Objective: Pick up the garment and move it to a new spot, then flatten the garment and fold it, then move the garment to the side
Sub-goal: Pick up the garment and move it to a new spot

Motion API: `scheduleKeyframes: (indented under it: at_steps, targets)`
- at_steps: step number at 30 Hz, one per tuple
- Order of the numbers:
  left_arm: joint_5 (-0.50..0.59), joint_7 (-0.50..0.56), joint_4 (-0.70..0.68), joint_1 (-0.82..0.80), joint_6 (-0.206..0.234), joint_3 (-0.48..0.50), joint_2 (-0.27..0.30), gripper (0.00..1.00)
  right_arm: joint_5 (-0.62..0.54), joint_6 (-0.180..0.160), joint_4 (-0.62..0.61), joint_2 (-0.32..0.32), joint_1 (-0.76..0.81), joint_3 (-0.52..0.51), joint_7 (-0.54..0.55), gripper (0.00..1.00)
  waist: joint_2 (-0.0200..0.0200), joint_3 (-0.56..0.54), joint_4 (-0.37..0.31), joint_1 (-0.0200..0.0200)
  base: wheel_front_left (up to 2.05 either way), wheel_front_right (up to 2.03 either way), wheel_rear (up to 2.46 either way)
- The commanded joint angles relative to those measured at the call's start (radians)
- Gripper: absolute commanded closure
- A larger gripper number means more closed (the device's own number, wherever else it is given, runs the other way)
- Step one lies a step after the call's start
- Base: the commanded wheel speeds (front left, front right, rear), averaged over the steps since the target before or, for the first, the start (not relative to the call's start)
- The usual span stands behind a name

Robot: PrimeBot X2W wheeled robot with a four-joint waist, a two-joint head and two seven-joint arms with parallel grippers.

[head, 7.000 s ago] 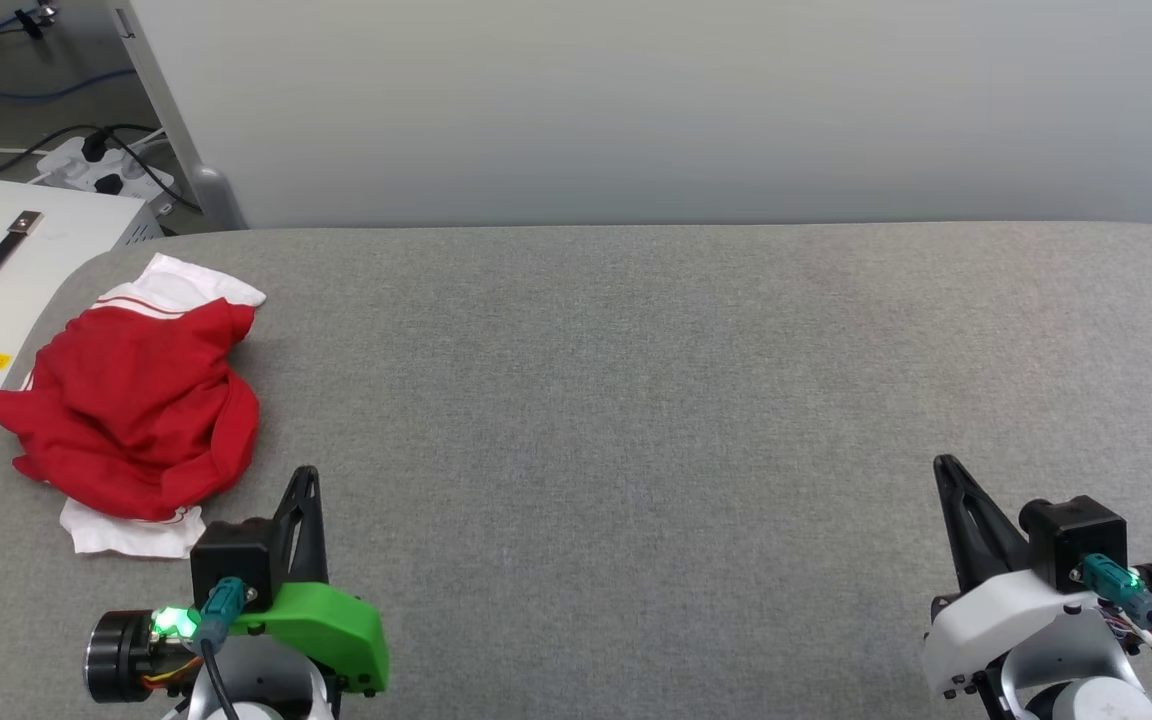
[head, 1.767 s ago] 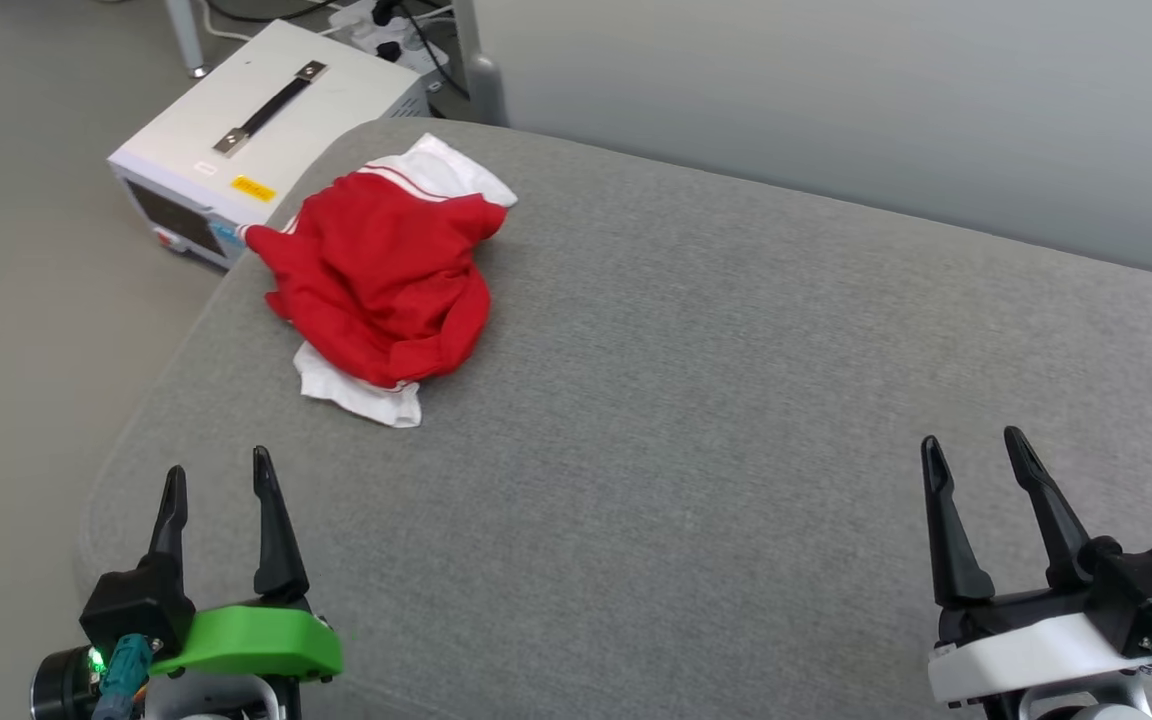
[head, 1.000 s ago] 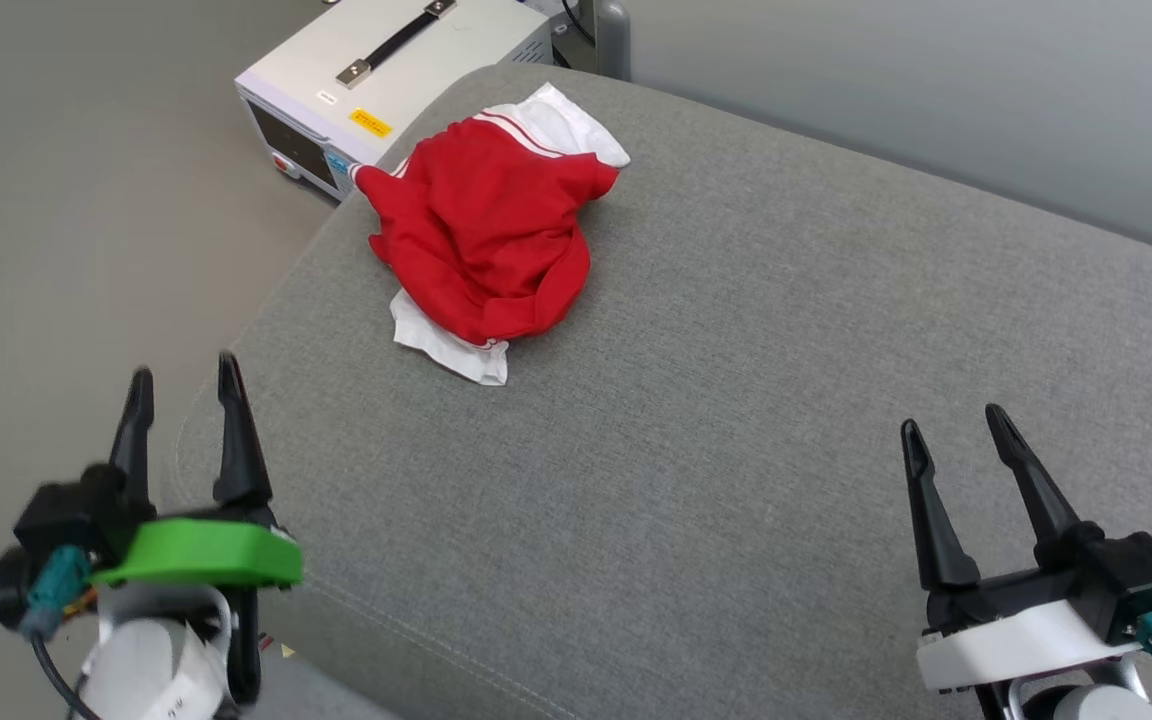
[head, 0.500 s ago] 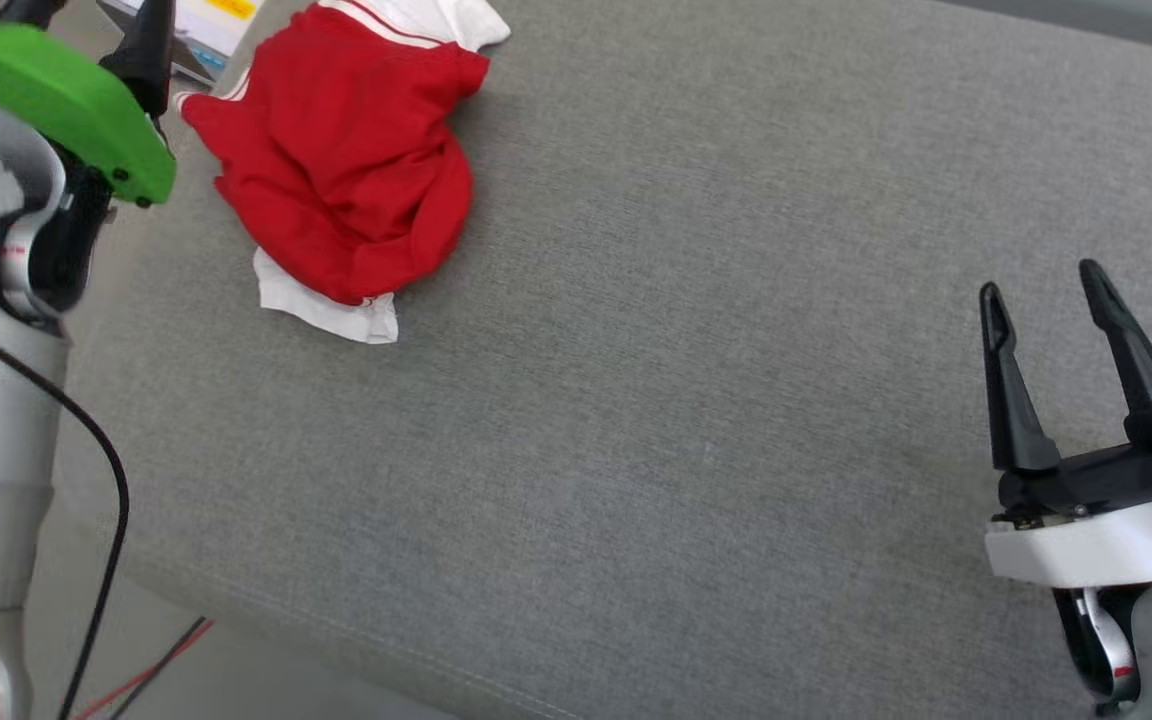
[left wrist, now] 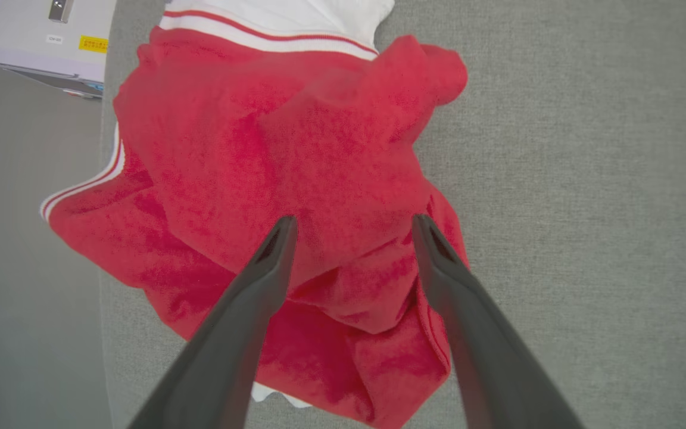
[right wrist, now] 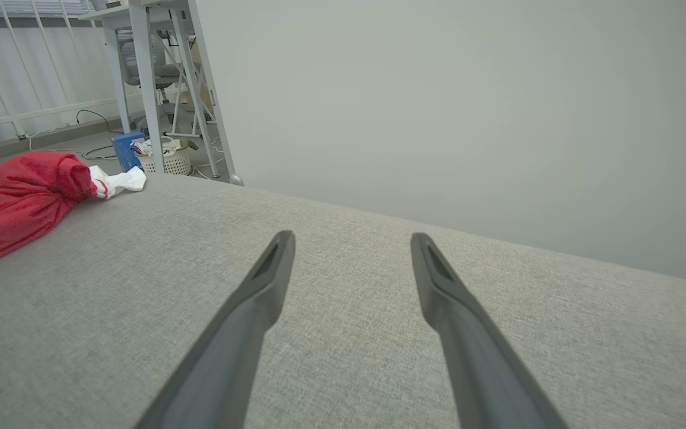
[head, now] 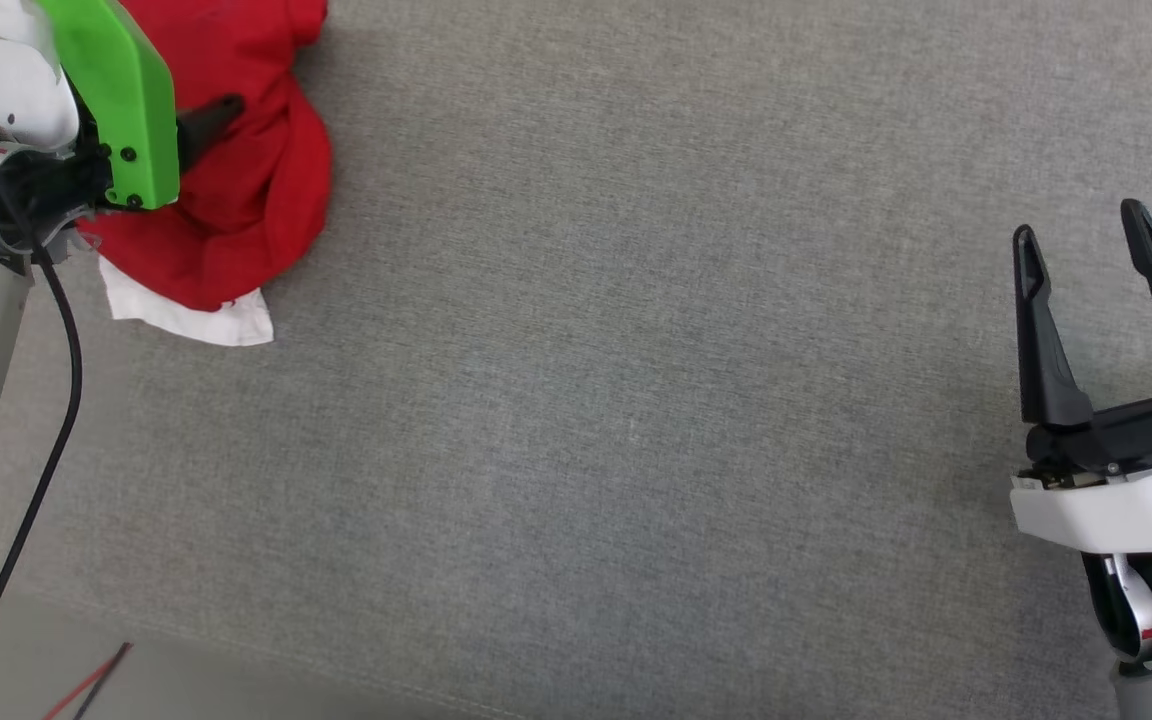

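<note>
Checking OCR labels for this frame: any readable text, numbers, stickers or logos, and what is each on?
No text here can be read.
yellow sticker on the white box: dark print, too small to read.
small white label beside it on the same box: too small to read.
garment: no lettering or number on the red and white cloth that shows.

Grey upholstered surface (head: pixel 636 420), pale wall (right wrist: pixel 468 107)

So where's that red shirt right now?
The garment lies crumpled at the upper left of the head view, near the left edge of the grey surface, with the open left gripper poised over it.
</note>
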Motion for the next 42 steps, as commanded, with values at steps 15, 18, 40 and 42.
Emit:
scheduleKeyframes:
  at_steps: [15,18,40,42]
  targets:
    - [-0.013,0.059,0.228,0.052,-0.003,-0.183,-0.052,0.0,0.007,-0.001,-0.008,-0.003,-0.045,0.003,-0.009,0.0,0.0,0.094,-0.073,-0.0002,0.0,0.0,0.0]
    - [-0.015,0.027,0.247,0.049,-0.003,-0.202,-0.044,1.0,0.008,-0.001,-0.003,-0.003,-0.042,0.008,-0.009,0.0,0.0,0.077,-0.074,-0.0002,0.0,0.0,0.0]
    - [0.113,-0.502,0.013,-0.147,-0.003,-0.408,0.001,1.0,0.02,-0.001,0.021,0.084,0.05,-0.066,-0.009,0.0,0.0,-0.208,-0.147,-0.0002,0.0,0.0,0.0]
    - [0.118,-0.515,-0.018,-0.15,-0.003,-0.433,-0.021,1.0,0.02,-0.001,0.019,0.091,0.055,-0.078,-0.009,0.0,0.0,-0.217,-0.166,-0.0002,0.0,0.0,0.0]
